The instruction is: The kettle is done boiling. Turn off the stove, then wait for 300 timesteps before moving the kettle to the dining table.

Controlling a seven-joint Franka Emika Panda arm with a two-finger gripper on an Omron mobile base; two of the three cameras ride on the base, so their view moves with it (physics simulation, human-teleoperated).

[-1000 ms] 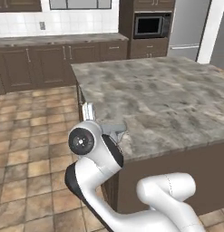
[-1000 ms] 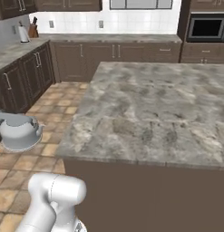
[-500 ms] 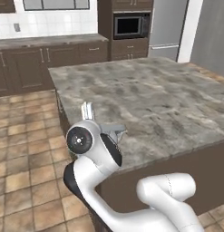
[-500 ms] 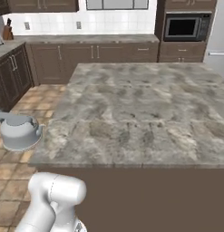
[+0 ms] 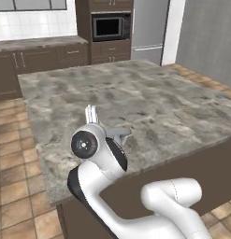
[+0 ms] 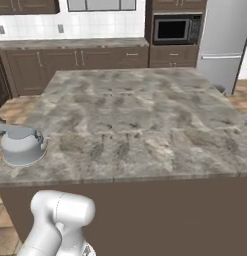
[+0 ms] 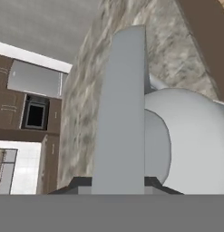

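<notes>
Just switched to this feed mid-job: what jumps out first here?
The kettle hangs by its arched handle in the shut gripper, over the near left corner of the dining table. Behind the broad marble top stand a built-in microwave and a grey fridge.

Matt grey metal kettle (image 6: 20,146); marble-patterned dining table (image 6: 145,120) top

My pale grey kettle (image 6: 21,145) sits upright, domed lid on, arched handle (image 7: 120,113) up, over the near left corner of the dining table (image 6: 140,120), a marble-patterned slab with dark brown side.
</notes>
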